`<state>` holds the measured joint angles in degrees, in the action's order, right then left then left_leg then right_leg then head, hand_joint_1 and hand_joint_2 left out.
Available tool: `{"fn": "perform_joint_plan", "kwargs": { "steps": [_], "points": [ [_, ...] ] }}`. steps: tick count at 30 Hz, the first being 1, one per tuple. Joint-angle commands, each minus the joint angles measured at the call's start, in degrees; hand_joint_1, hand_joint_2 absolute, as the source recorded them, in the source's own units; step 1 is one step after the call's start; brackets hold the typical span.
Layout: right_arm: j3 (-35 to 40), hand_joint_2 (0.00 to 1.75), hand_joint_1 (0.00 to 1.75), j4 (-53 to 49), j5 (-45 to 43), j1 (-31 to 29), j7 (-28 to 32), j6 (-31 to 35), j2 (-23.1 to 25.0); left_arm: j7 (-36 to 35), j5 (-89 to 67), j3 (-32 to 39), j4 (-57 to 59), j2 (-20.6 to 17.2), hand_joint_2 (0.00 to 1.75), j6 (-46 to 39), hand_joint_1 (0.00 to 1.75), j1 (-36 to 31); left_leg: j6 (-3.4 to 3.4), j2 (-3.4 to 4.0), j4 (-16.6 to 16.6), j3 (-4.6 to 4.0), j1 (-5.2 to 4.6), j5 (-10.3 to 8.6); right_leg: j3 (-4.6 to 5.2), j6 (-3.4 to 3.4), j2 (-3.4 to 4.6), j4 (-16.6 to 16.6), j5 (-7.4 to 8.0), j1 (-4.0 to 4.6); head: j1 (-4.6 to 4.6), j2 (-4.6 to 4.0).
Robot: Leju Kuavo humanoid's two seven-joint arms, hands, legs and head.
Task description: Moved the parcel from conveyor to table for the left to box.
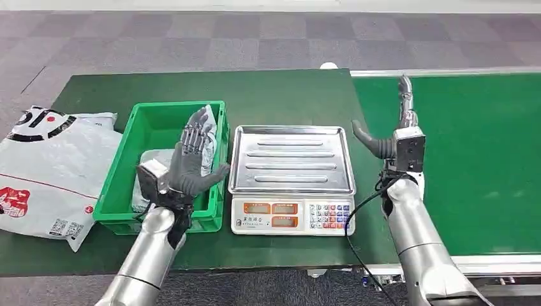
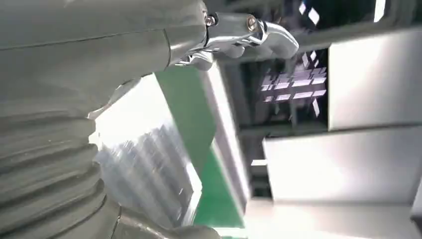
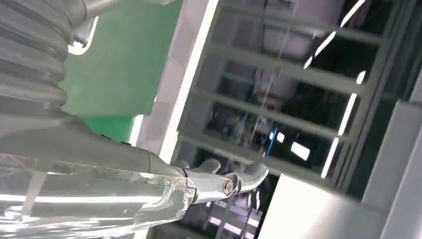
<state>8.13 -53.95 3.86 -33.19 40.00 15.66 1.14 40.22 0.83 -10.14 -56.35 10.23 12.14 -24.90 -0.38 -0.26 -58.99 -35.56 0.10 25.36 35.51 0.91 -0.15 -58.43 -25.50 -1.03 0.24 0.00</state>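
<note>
Both hands raised, fingers spread, holding nothing.
Parcel (image 1: 159, 167) lying in green box (image 1: 121, 204) behind left hand (image 1: 191, 159) (boxing apparently done); right hand (image 1: 392, 137) idle.

The left hand (image 2: 74, 99) fills the near side of the frame as a large grey mass, with a ribbed grey cover and a smooth rounded body. One metallic finger (image 2: 254, 32) extends from it, fixed with small screws and curving at its tip; it grips nothing. Past the hand lies a ribbed silver metal tray (image 2: 149, 174), blurred and brightly lit. Beside the tray runs a strip of green surface (image 2: 186, 104) with a pale edge. Farther off are dark panes with blurred light reflections (image 2: 293, 84) and pale flat panels (image 2: 343, 164).
</note>
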Motion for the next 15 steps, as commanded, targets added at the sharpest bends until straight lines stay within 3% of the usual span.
{"fn": "perform_joint_plan", "kwargs": {
  "steps": [1,5,6,8,15],
  "points": [
    [-0.15,1.75,0.00,3.65,0.77,6.30,0.00,6.61,1.14,-0.22,0.37,1.45,10.75,-0.48,1.75,4.83,0.00,-2.80,-0.05,-0.08,0.25,0.37,0.13,0.00,-0.43,-0.11,-0.08,0.31,-0.01,0.14,0.00,0.00],
    [-0.15,1.75,0.00,3.65,0.77,6.30,0.00,6.61,1.14,-0.22,0.37,1.45,10.75,-0.48,1.75,4.83,0.00,-2.80,-0.04,0.05,0.27,0.33,0.08,0.01,-0.35,-0.14,0.01,0.28,-0.01,0.09,0.00,0.00],
    [-0.15,1.75,0.00,3.65,0.77,6.30,0.00,6.61,1.14,-0.22,0.37,1.45,10.75,-0.48,1.75,4.83,0.00,-2.80,-0.06,0.11,0.60,0.65,0.14,-0.06,-0.68,-0.21,0.06,0.65,0.09,0.16,0.00,0.00],
    [-0.15,1.75,0.00,3.65,0.77,6.30,0.00,6.61,1.14,-0.22,0.37,1.45,10.75,-0.48,1.75,4.83,0.00,-2.80,-0.03,0.05,0.09,0.13,0.08,0.04,-0.16,-0.10,0.03,0.11,-0.03,0.09,0.00,0.00],
    [0.44,1.75,0.00,5.21,0.34,4.98,0.00,6.37,1.15,-0.22,-0.13,1.87,9.82,-0.33,1.75,5.15,0.00,-2.40,-0.04,0.09,0.19,0.22,0.09,0.02,-0.24,-0.14,0.05,0.21,-0.01,0.10,0.00,0.00]
  ]
}}
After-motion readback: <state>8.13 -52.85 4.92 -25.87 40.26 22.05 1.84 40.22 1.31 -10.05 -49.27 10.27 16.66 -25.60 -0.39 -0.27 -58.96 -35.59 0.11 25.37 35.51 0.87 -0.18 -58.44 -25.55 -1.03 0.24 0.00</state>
